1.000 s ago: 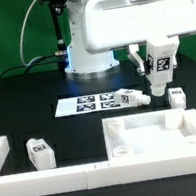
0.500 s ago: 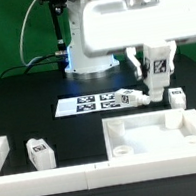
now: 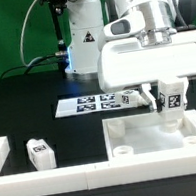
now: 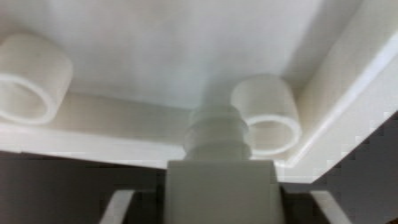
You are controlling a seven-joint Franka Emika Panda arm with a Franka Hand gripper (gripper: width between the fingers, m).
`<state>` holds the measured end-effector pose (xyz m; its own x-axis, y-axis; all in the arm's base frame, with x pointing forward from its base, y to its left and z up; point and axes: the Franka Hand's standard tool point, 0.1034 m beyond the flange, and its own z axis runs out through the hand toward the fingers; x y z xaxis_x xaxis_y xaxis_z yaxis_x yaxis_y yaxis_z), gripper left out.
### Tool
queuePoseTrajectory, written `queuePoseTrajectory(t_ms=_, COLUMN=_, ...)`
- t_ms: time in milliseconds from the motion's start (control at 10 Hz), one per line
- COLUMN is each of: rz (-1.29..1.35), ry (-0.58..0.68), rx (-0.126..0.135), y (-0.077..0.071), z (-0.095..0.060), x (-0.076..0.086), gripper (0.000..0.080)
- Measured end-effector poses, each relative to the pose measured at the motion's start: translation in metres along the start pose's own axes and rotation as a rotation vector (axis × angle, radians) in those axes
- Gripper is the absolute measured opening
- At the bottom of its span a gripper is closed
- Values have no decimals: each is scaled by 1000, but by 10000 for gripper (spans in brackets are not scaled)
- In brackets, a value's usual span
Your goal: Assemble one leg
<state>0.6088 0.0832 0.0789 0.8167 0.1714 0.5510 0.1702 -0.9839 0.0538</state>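
My gripper (image 3: 168, 90) is shut on a leg (image 3: 171, 102), a small white block with a black-and-white tag, and holds it upright over the far right corner of the white tabletop (image 3: 144, 152). In the wrist view the held leg (image 4: 222, 165) hangs between my fingers (image 4: 118, 205), just above the tabletop's inner face (image 4: 178, 50) and close beside a round socket (image 4: 270, 115). A second leg (image 3: 133, 98) lies on its side at the marker board's right end. A third leg (image 3: 39, 152) lies on its side at the exterior view's left.
The marker board (image 3: 85, 104) lies behind the tabletop. A low white wall (image 3: 57, 176) runs along the front, with a short arm (image 3: 0, 151) at the left. The robot's base (image 3: 83, 42) stands at the back. Another socket (image 4: 36, 90) shows in the wrist view.
My arm has moved down with the leg, from higher up to just over the tabletop's far right corner.
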Motion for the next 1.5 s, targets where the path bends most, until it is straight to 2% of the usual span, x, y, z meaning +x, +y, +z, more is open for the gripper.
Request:
queuePoseTrajectory(t_ms=300, rz=0, ry=-1, rx=2, y=-1, z=1, x=1, gripper=284)
queuePoseTrajectory(t_ms=600, rz=13, ry=-8, rx=19, y=-4, z=8, x=28, gripper=284)
queuePoseTrajectory(t_ms=900, rz=11, ry=-21, rx=35, y=-15, z=17, x=22, gripper=284)
queuePoseTrajectory(t_ms=1500, rz=0, ry=-34, rx=43, y=-25, z=28, x=12, gripper=284)
